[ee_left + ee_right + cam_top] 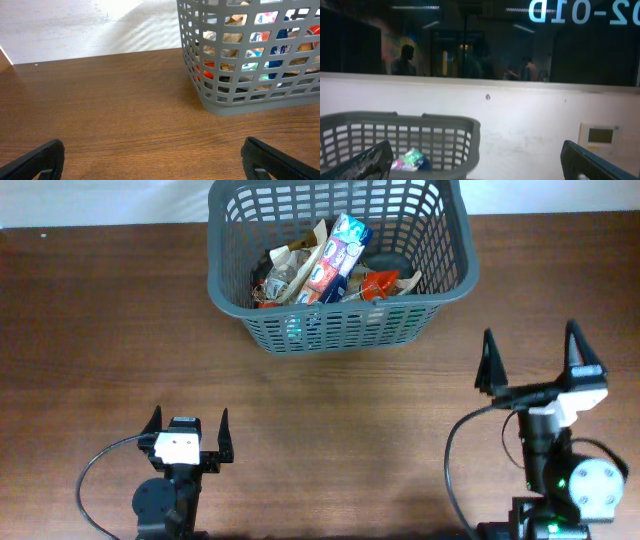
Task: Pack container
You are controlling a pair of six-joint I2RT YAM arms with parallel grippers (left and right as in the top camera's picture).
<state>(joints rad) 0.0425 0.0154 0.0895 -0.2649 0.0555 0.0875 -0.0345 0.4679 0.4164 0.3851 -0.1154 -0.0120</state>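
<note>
The container, a dark grey lattice basket, stands at the back middle of the wooden table with several food packets inside. Its corner fills the upper right of the left wrist view, and its rim shows low on the left of the right wrist view. My left gripper sits open near the front left, low over bare wood, with nothing between its fingers. At the right my right gripper is raised and open, empty, level with the basket's top and to its right.
A white wall and a dark window lie beyond the table's back edge. Black cables loop beside both arm bases at the front.
</note>
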